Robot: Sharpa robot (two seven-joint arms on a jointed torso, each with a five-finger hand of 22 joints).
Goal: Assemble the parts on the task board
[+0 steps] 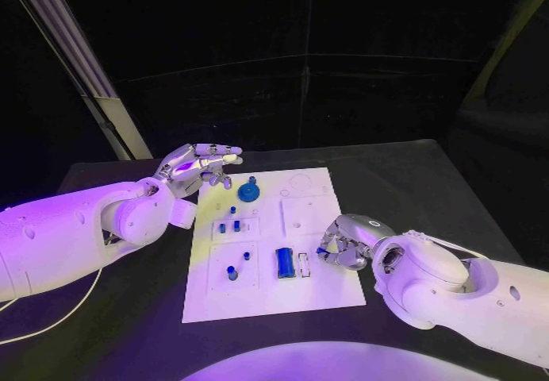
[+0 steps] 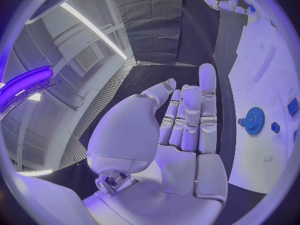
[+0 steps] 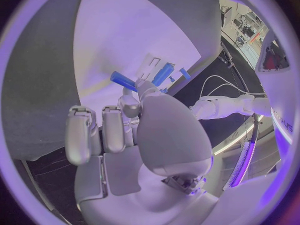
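We see the left hand (image 1: 201,167) spread and empty; the right hand (image 3: 128,130) pinches a blue part (image 3: 123,80) over the task board (image 1: 320,290).

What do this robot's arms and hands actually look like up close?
Both arms are smooth, rounded white shells. Each ends in a silver, many-fingered hand: the left hand and the right hand. A thin pale cable trails beside the left arm.

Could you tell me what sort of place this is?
Probably a robotics lab test station: a black table enclosed by dark curtains, a white task board carrying small blue parts, and shelving visible in the right wrist view.
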